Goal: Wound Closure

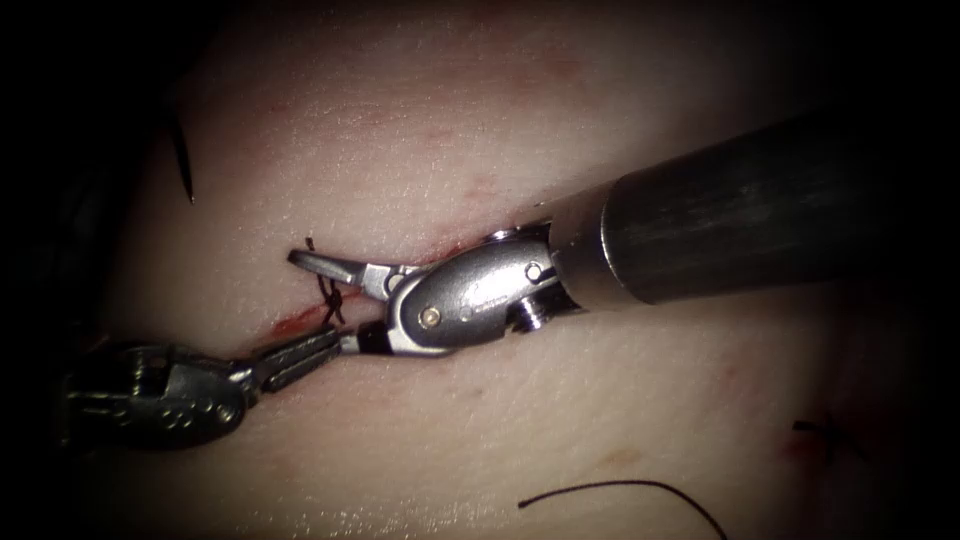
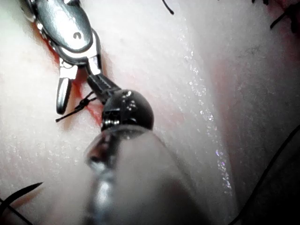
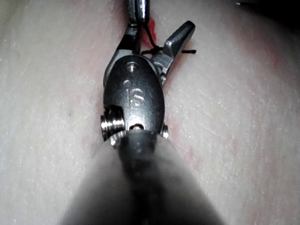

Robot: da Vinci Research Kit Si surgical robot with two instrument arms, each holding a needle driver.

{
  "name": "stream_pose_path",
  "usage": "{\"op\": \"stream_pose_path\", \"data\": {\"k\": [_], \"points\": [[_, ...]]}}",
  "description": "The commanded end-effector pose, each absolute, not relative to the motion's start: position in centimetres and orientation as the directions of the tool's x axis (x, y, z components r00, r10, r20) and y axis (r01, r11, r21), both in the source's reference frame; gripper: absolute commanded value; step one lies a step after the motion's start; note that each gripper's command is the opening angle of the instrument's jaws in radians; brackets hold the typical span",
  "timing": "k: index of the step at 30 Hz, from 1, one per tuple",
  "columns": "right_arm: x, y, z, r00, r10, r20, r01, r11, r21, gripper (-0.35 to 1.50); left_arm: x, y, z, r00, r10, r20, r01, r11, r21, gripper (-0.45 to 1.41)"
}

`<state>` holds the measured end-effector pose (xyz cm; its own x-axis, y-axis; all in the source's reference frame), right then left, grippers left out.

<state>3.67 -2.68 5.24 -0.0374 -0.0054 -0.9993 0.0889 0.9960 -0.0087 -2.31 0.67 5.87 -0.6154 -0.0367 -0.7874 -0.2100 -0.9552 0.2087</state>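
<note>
A tied knot (image 1: pixel 333 296) sits on the cut (image 1: pixel 300 322) in the tissue (image 1: pixel 420 130), the right tool (image 1: pixel 330 300) spread wide around its thread ends, gripping nothing, the left tool (image 1: pixel 300 358) closed just beside; red fluid (image 1: pixel 292 324) marks the cut's open left stretch.

My right tool (image 1: pixel 335 300) straddles the knot (image 1: pixel 331 293) on the cut (image 1: pixel 300 322); my left tool (image 1: pixel 300 358) lies just left, below it. A loose thread (image 1: pixel 620 487) lies well right.

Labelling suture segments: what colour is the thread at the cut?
Black. The thread, knotted at the cut, shows best in the endoscope view, dark against the pale tissue.
</note>
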Motion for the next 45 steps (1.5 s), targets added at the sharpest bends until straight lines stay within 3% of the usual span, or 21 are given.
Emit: {"op": "stream_pose_path", "data": {"k": [1,29,33,34,36,44,45], "points": [[3.77,-2.8,5.26,-0.053,0.002,-0.999,0.101,0.995,-0.004,0.91,-2.37,0.61,5.94,-0.613,-0.034,-0.789,-0.21,-0.956,0.204,-0.45],[4.08,-2.96,5.19,-0.106,-0.026,-0.994,0.124,0.992,-0.039,0.91,-2.4,0.57,6.0,-0.598,-0.007,-0.801,-0.203,-0.966,0.159,-0.45],[4.12,-3.0,5.2,-0.125,-0.033,-0.992,0.137,0.989,-0.05,0.68,-2.41,0.57,6.0,-0.597,-0.001,-0.802,-0.201,-0.968,0.151,-0.45],[4.12,-3.02,5.21,-0.126,-0.034,-0.991,0.138,0.989,-0.052,0.42,-2.41,0.57,5.99,-0.597,-0.001,-0.802,-0.201,-0.968,0.151,-0.45],[4.1,-3.03,5.22,-0.134,-0.048,-0.99,0.142,0.988,-0.067,-0.35,-2.41,0.56,5.99,-0.598,-0.001,-0.802,-0.201,-0.968,0.151,-0.45],[4.03,-3.03,5.3,-0.115,-0.112,-0.987,0.117,0.985,-0.126,-0.35,-2.38,0.54,5.97,-0.594,-0.004,-0.804,-0.197,-0.969,0.15,-0.45],[4.0,-3.02,5.28,-0.111,-0.111,-0.988,0.116,0.986,-0.124,-0.23,-2.37,0.53,5.96,-0.593,-0.005,-0.805,-0.196,-0.969,0.15,-0.45]]}}
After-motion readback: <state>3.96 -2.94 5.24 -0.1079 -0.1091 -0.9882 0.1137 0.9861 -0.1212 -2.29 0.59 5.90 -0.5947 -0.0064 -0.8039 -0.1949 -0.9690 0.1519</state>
